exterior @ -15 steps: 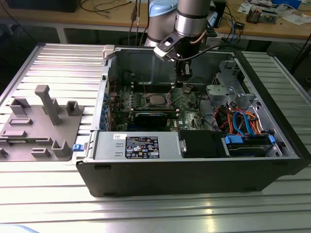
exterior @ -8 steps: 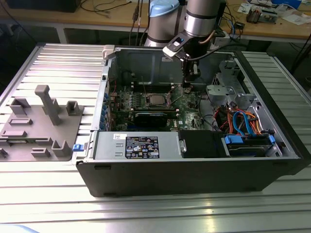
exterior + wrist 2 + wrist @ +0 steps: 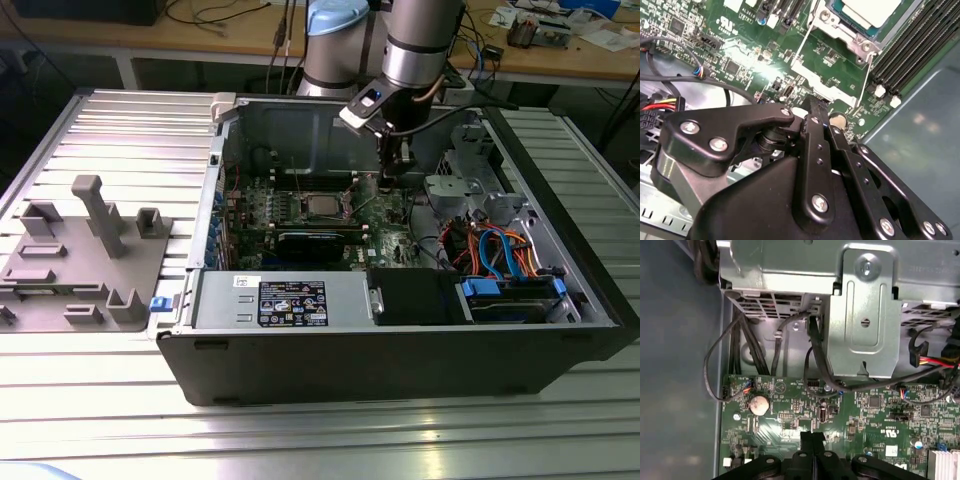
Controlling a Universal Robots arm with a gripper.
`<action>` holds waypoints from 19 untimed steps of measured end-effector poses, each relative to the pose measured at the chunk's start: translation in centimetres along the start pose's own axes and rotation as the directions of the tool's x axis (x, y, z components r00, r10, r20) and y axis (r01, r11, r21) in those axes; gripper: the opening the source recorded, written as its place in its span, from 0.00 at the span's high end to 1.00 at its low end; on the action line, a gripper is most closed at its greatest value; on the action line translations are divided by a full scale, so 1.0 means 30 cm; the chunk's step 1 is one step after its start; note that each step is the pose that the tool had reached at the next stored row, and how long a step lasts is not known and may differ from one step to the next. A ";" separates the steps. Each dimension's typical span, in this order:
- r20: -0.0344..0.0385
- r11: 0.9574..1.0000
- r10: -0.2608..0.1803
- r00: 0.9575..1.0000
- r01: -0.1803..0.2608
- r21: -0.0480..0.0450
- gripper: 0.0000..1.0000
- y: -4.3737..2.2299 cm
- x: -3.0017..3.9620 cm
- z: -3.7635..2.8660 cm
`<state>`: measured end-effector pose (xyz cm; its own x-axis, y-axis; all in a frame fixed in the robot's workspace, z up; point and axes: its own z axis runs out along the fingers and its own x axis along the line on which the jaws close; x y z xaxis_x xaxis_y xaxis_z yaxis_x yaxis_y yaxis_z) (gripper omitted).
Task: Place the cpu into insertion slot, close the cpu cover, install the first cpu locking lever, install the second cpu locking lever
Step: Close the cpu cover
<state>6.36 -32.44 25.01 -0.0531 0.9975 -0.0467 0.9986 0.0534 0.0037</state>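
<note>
Robotics lab, slotted alu table, open PC case, cluttered bench

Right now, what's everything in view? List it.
table: 1, silver, slatted, under everything
computer case: 1, black, open, on table
fixture tray: 1, grey, on table at exterior view's left of case
motherboard: 1, green, inside case
cpu: 1, silver-grey, mid-motherboard
cpu cover: 1, silver, framing cpu
memory slots: several, black, beside cpu
coin cell: 1, silver, on motherboard
cables: several, orange and blue, exterior view's right inside case
arm: 1, silver, reaching into case
gripper: 1, black, shut, over motherboard near cpu
</note>
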 end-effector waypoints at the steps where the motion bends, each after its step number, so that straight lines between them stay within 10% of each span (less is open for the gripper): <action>1: 0.000 1.000 0.000 1.000 0.000 0.000 0.89 -0.007 0.000 0.000; 19: 0.000 1.000 0.000 1.000 0.000 0.000 0.89 -0.026 0.001 0.000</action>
<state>5.59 -32.45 25.01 -0.0532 0.9975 -0.0464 0.9986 0.0535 0.0037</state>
